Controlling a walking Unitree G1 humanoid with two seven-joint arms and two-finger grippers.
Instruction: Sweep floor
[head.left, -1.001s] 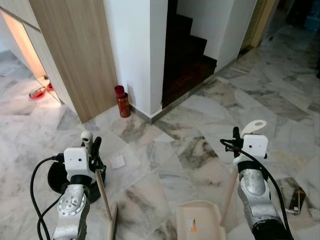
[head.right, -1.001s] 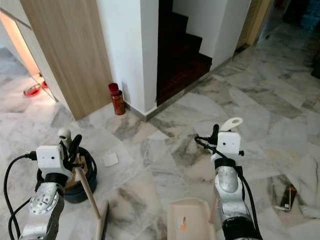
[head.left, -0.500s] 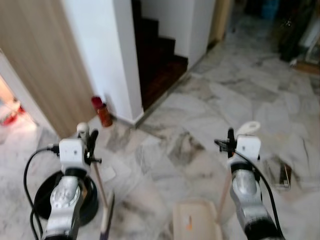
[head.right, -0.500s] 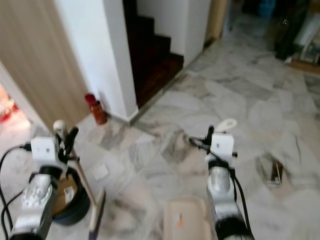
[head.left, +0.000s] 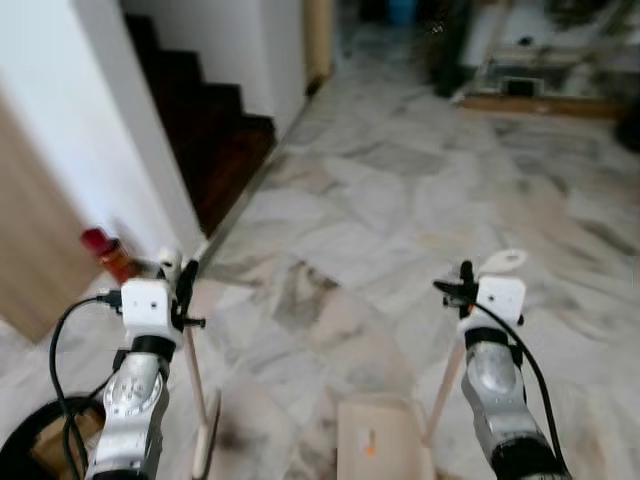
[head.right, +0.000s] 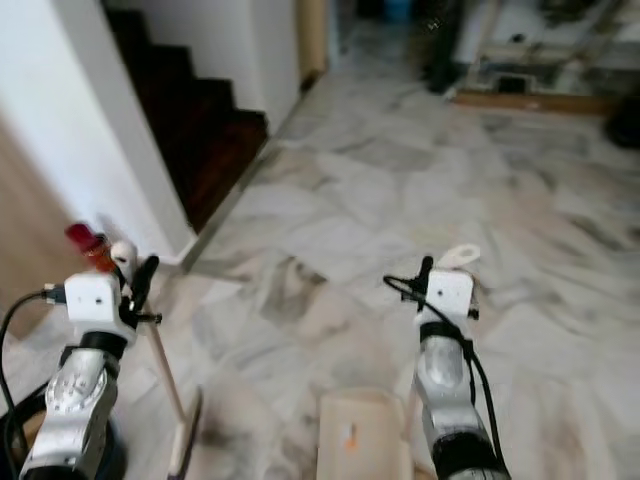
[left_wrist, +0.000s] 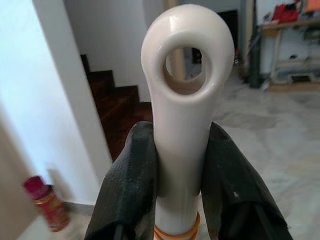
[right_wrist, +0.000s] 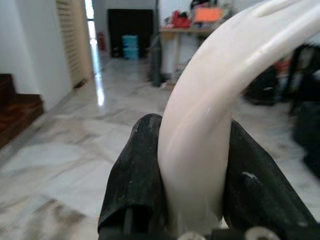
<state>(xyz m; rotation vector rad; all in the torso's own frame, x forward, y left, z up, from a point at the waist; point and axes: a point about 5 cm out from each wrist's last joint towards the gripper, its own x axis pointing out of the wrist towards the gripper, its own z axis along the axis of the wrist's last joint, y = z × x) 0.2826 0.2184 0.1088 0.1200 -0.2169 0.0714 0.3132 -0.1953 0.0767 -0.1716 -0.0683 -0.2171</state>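
The broom (left_wrist: 185, 115) is held by its white looped handle end, on which the jaws of the left gripper (left_wrist: 181, 165) are clamped; its wooden shaft slants down to the brush head resting on the marble floor (head.left: 400, 200), low on the robot's left. The dustpan (head.left: 378, 445) lies flat on the floor between the two arms, and its long white handle is clamped in the jaws of the right gripper (right_wrist: 192, 170).

The step in hand is judged to be carrying both tools over the floor toward a patch to be swept. It is done well if both clamps are kept firm, the broom head is kept low and trailing, and the pan is kept flat so its lip meets the floor. A red can (head.left: 112, 255) beside the white wall (head.left: 110, 130) by the dark stairs (head.left: 215, 120) should be passed well apart from the broom.
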